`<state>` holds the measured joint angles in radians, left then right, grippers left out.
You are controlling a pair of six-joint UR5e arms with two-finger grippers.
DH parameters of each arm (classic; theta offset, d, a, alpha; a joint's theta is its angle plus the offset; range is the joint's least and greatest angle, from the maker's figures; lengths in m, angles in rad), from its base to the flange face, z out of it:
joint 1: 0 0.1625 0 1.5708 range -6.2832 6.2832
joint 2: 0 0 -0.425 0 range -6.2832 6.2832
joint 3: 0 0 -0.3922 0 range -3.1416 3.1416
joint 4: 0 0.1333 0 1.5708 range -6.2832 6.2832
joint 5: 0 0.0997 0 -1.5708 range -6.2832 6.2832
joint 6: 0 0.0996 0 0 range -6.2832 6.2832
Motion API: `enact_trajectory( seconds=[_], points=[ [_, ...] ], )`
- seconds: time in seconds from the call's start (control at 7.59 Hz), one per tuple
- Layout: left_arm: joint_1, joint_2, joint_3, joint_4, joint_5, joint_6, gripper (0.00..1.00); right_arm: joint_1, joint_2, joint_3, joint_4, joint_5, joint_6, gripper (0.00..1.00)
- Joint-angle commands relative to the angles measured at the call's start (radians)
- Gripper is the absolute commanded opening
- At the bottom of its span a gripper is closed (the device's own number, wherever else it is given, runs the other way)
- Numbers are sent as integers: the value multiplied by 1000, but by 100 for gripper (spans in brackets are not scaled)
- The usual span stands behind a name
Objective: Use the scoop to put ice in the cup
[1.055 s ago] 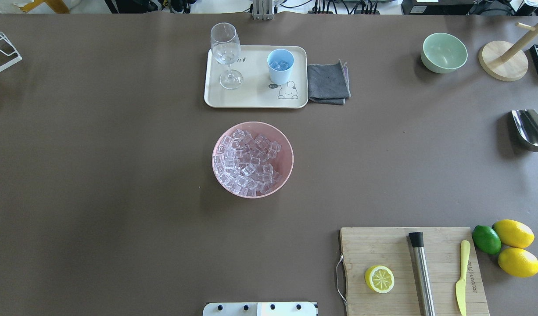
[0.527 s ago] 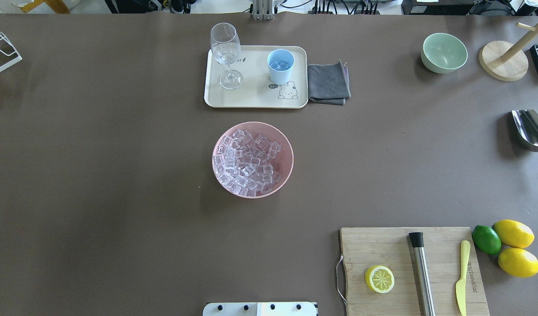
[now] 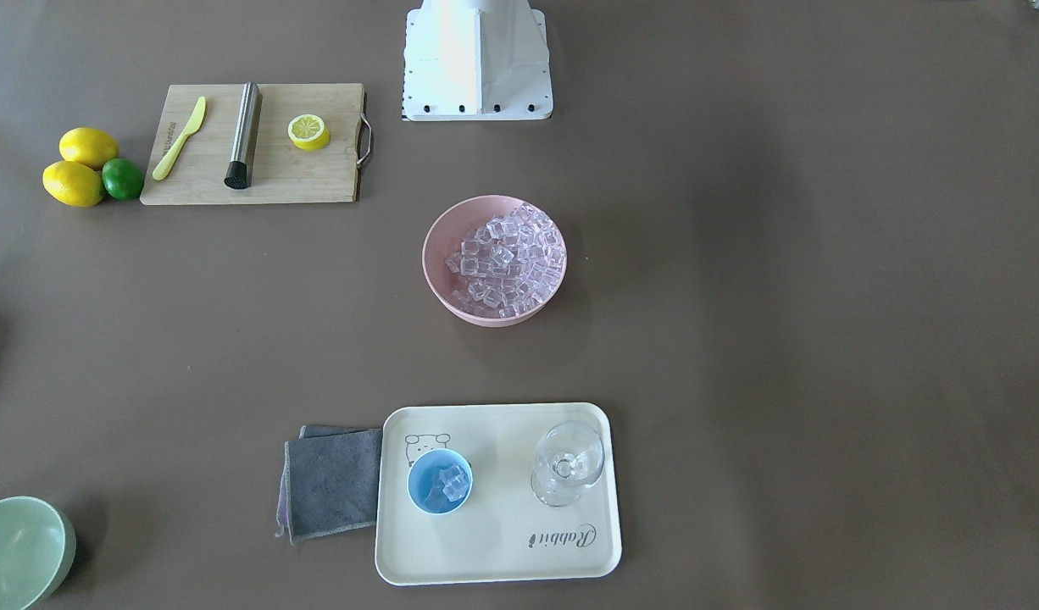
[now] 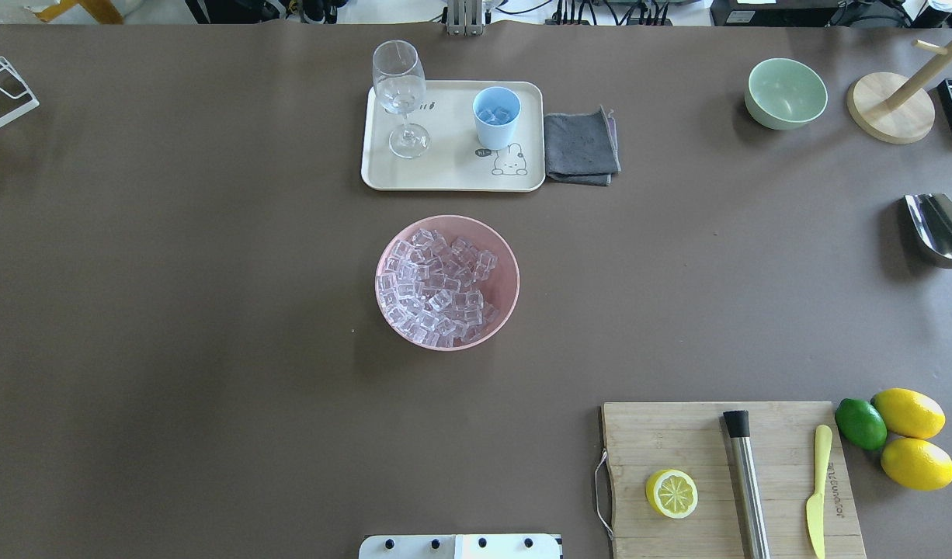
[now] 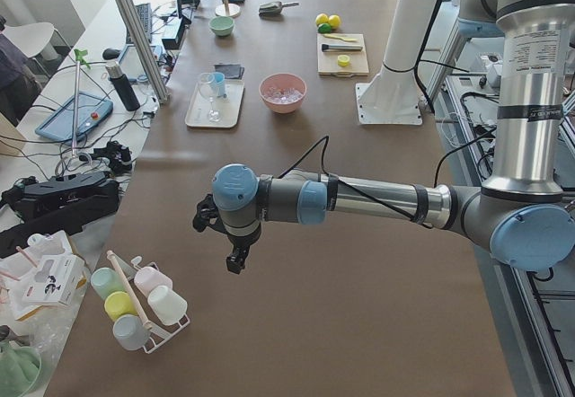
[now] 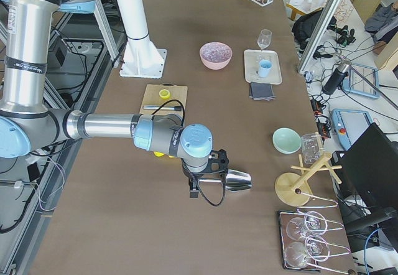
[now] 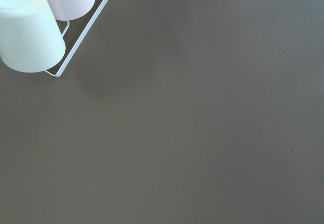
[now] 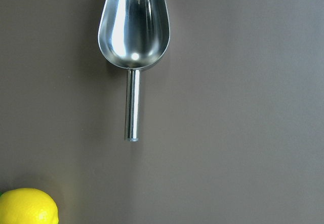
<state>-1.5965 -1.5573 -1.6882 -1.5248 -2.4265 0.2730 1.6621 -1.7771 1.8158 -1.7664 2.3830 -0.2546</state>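
Note:
The steel scoop (image 4: 942, 229) lies on the table at the right edge, trough away from its handle (image 8: 132, 105), and nothing holds it. My right gripper (image 6: 193, 191) hangs above it; I cannot tell if it is open or shut. The light-blue cup (image 4: 496, 116) stands on the cream tray (image 4: 445, 177) with a few cubes inside (image 3: 448, 483). More ice (image 4: 437, 289) fills the pink bowl (image 4: 447, 220) at mid-table. My left gripper (image 5: 235, 260) hovers over bare table far to the left, its state not readable.
A wine glass (image 4: 400, 93) shares the tray, a grey cloth (image 4: 581, 146) beside it. A green bowl (image 4: 785, 93) and wooden stand (image 4: 889, 109) sit far right. A cutting board (image 4: 724, 450) with lemon half, rod and knife, plus whole fruit (image 4: 907, 413), lies near right. A cup rack (image 7: 30, 26) is at left.

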Motion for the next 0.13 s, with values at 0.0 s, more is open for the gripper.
enact_trajectory(
  seconds=[0.0],
  points=[
    [36,-9,-2,0,1,0,99,-1,2,-1,1,1,0,100]
  ],
)
